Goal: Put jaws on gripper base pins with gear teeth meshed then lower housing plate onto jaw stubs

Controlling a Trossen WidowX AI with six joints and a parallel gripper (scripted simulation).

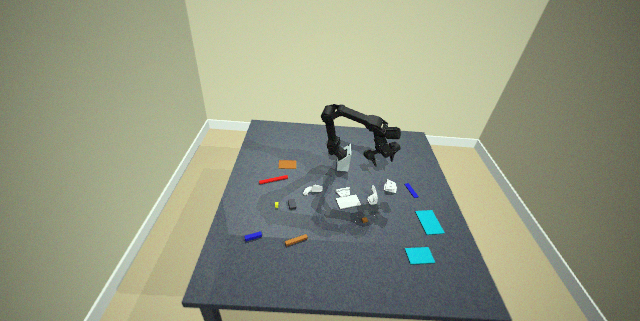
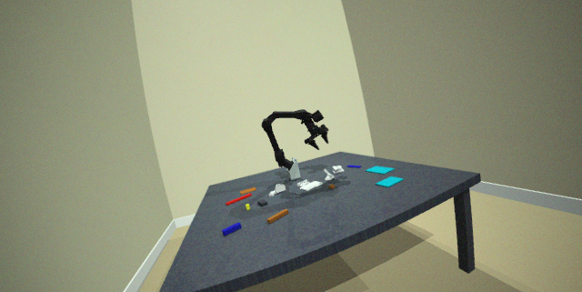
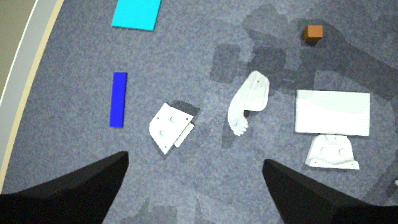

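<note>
Your gripper [image 1: 383,162] [image 2: 322,146] [image 3: 197,162] hangs spread and empty — the curved jaw [image 1: 372,197] [image 2: 328,175] [image 3: 256,95], probably next, lies up-right in the wrist view, slanting likewise.

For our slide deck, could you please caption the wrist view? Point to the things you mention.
The open gripper [image 1: 383,161] [image 2: 322,146] [image 3: 197,162] above scattered white parts, a blue bar [image 1: 411,190] [image 2: 354,166] [image 3: 118,100] and an orange cube [image 1: 364,220] [image 2: 331,186] [image 3: 313,33].
</note>
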